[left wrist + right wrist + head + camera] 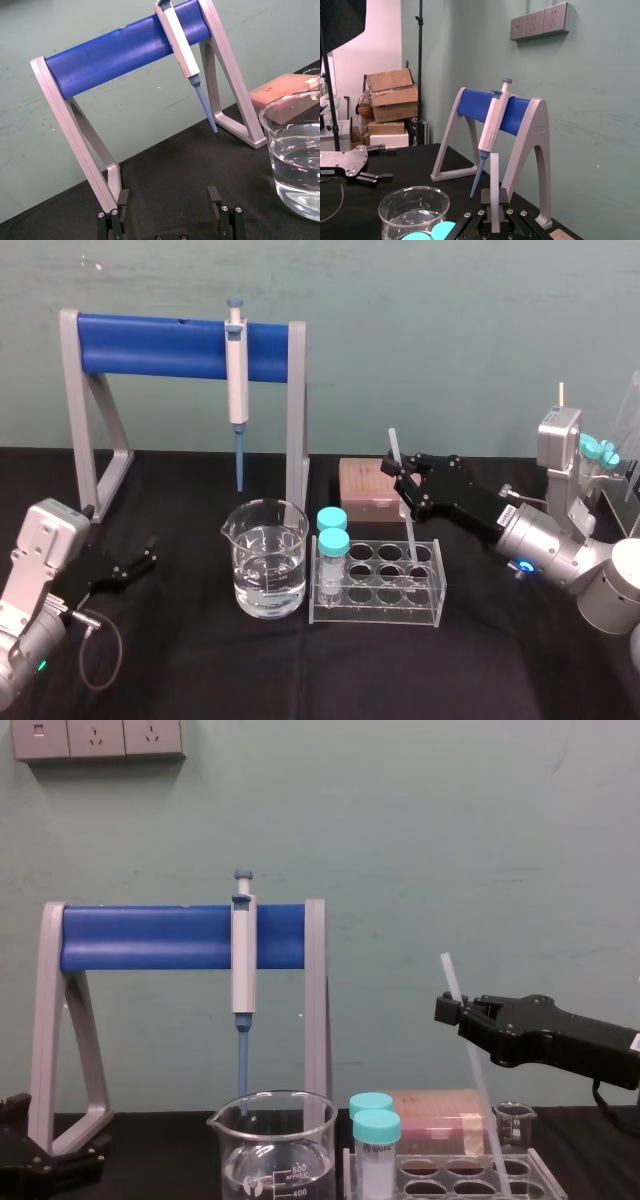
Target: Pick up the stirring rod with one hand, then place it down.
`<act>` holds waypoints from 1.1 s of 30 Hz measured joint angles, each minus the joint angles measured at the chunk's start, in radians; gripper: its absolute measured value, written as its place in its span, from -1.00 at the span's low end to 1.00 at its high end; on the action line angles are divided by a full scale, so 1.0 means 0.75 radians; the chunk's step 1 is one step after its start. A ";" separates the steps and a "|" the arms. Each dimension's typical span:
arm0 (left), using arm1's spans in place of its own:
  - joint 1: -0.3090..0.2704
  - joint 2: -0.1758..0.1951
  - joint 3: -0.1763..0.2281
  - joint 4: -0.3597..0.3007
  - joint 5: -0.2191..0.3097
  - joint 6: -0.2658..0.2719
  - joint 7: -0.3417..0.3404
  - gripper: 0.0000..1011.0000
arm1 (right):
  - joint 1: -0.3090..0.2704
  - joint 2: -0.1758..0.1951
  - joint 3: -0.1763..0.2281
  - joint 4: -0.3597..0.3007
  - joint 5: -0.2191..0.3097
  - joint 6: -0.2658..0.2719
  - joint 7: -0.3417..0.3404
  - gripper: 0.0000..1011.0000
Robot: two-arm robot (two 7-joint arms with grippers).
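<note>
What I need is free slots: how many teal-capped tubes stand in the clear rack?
2. Both stand at the left end of the rack: the nearer tube and the farther tube just behind it. The other wells look free of tubes.

Bright, even room light, faint shadows, small glints on the beaker (265, 558) glass
</note>
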 joint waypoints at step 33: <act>0.000 0.000 0.000 0.000 0.000 0.000 0.000 0.98 | 0.027 -0.012 -0.018 0.109 -0.037 0.051 0.023 -0.84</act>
